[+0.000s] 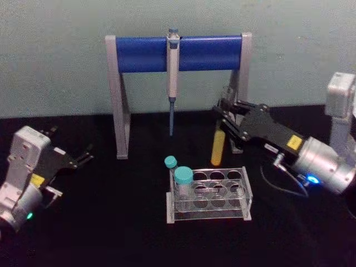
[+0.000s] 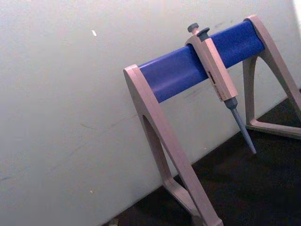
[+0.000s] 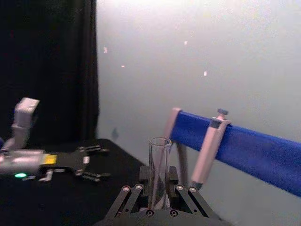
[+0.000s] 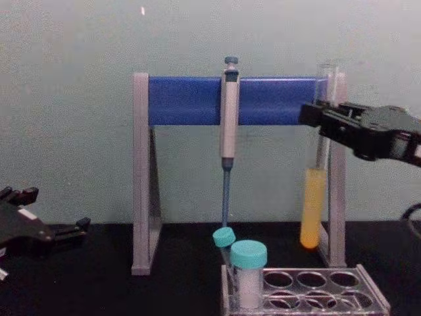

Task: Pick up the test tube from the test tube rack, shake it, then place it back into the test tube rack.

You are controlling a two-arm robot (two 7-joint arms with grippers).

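Note:
The test tube (image 1: 217, 147), long clear glass with yellow liquid in its lower part, hangs upright in the air just behind the rack's far right side. My right gripper (image 1: 225, 120) is shut on its upper glass. In the chest view the test tube (image 4: 312, 207) hangs well above the table, beside the stand's right leg, with the right gripper (image 4: 322, 122) gripping near its top. The right wrist view shows the test tube's open rim (image 3: 160, 143) rising between the fingers. The clear test tube rack (image 1: 209, 214) stands on the black table. My left gripper (image 1: 72, 144) rests open at the far left.
Two teal-capped tubes (image 1: 183, 176) stand in the rack's left end. Behind it is a grey-and-blue stand (image 1: 144, 53) with a pipette (image 1: 173, 67) hanging from its bar. A pale wall closes the back. A cable hangs from my right arm, at the right of the rack.

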